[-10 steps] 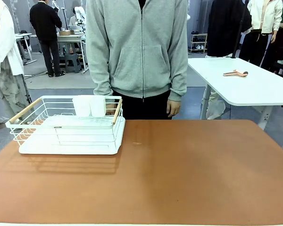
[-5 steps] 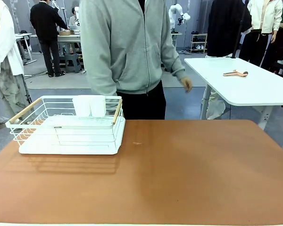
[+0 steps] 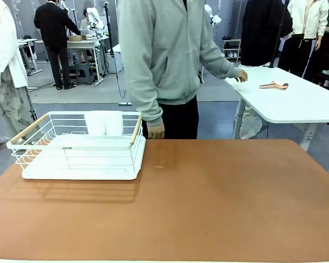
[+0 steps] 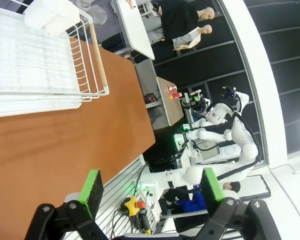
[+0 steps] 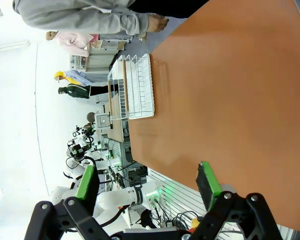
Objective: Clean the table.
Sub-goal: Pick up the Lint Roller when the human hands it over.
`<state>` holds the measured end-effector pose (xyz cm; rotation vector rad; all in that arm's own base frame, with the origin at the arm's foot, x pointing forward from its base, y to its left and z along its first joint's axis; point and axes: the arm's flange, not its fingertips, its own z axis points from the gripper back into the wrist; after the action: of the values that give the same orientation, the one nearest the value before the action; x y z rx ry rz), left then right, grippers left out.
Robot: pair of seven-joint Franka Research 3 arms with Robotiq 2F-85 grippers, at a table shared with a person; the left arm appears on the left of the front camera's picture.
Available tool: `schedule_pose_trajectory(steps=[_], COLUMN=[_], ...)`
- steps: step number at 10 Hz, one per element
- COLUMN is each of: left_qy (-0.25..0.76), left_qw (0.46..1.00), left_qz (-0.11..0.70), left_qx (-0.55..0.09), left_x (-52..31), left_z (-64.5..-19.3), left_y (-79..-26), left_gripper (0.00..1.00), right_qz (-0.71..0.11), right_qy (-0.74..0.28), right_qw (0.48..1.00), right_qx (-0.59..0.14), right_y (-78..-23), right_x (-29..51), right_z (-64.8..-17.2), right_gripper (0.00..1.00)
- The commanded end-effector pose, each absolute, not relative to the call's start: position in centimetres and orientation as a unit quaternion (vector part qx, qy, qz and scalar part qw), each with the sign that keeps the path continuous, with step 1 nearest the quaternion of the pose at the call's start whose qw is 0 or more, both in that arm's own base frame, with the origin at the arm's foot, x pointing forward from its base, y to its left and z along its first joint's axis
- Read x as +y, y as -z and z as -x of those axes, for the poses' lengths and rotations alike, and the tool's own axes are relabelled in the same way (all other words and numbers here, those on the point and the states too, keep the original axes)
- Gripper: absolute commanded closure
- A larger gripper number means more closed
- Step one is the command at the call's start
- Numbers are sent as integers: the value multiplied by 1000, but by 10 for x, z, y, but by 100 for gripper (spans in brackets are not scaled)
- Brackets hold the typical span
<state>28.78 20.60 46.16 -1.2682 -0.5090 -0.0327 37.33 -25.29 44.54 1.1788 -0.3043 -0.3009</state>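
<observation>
The reddish-brown table (image 3: 208,203) spans the front view, with a small pale speck (image 3: 159,166) near the rack. Its top also shows in the left wrist view (image 4: 50,145) and the right wrist view (image 5: 240,90). My left gripper (image 4: 149,187) hangs open beyond the table's edge, nothing between its green pads. My right gripper (image 5: 147,186) is open too, held over the table's near edge with nothing in it. A person in a grey hoodie (image 3: 164,55) stands at the far side, one hand (image 3: 155,130) by the table's far edge, the other hand (image 3: 240,75) reaching onto the white table.
A white wire rack (image 3: 77,145) with wooden handles stands at the table's far left, holding two white cups (image 3: 104,123); the rack (image 4: 35,60) also appears in the left wrist view. A white-topped table (image 3: 290,98) with a small tool (image 3: 273,85) stands at the right rear.
The person has turned and stepped toward picture right, stretching one arm out to the white table; the other hand now hangs by the brown table's far edge. Neither gripper has visibly moved.
</observation>
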Motion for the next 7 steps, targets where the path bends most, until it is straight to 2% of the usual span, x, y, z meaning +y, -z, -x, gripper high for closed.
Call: schedule_pose_trajectory(steps=[1, 7], left_qy=[24, 24], left_qw=[767, 767], left_qz=[593, 593], left_qx=[-246, -246], left_x=[208, 208], left_z=[-288, -288], left_y=[-461, -461], left_gripper=[0, 0], right_qz=[-556, -556], right_qy=[135, 135], right_qw=[807, 807], right_qx=[-146, -146], right_y=[-447, -447], right_x=[-251, -251], right_z=[-371, -371], right_gripper=[0, 0])
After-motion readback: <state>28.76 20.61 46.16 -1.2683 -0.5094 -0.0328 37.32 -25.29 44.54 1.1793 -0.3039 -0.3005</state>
